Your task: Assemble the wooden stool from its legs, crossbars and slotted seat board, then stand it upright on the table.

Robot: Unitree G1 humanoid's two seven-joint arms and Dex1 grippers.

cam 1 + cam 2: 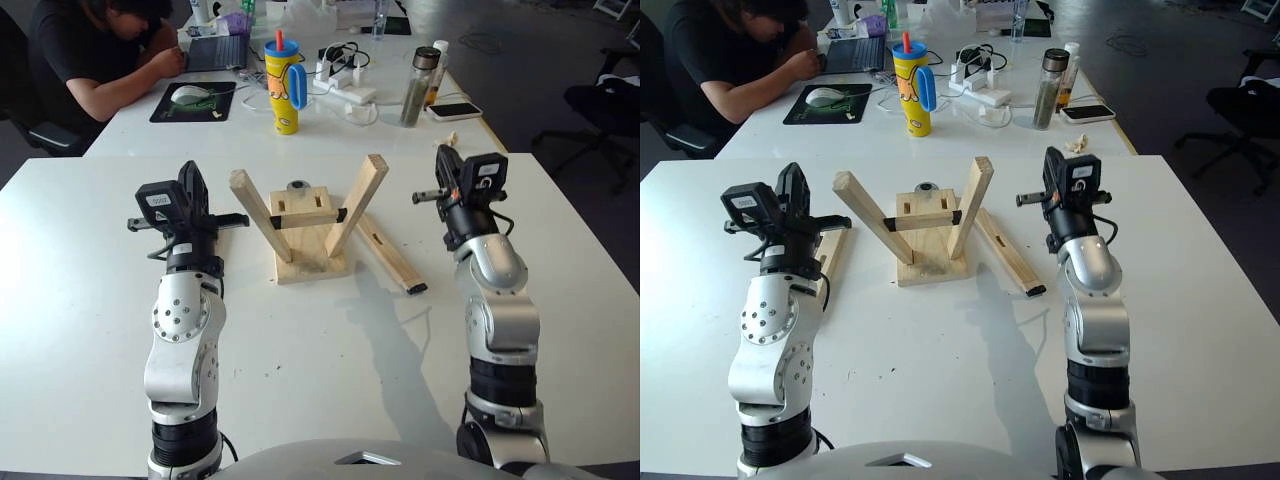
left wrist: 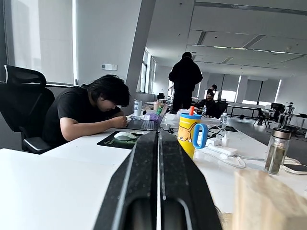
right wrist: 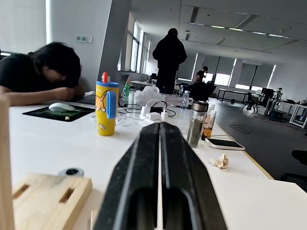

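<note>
Fingers of the left gripper are pressed together, only a thin seam between them, nothing held. Fingers of the right gripper likewise pressed together, nothing held.

Both arms rise from the near edge of the white table. The left gripper hovers to the left of the stool parts, the right gripper to their right, each pointing away from the robot and touching no wood.

The seat board lies flat on the table midway between the grippers, slots facing up. Two legs stand up from it, splayed outward in a V. A crossbar with black ends joins them partway up.

A loose leg lies flat on the table just right of the seat board, running diagonally, its black-tipped end toward the robot. Another wooden piece lies flat beside the left gripper, partly hidden by it; which part it is cannot be told.

A small round dark ring sits on the table just behind the seat board.

On the far table: yellow cup with a blue handle, a glass bottle, a phone.
</note>
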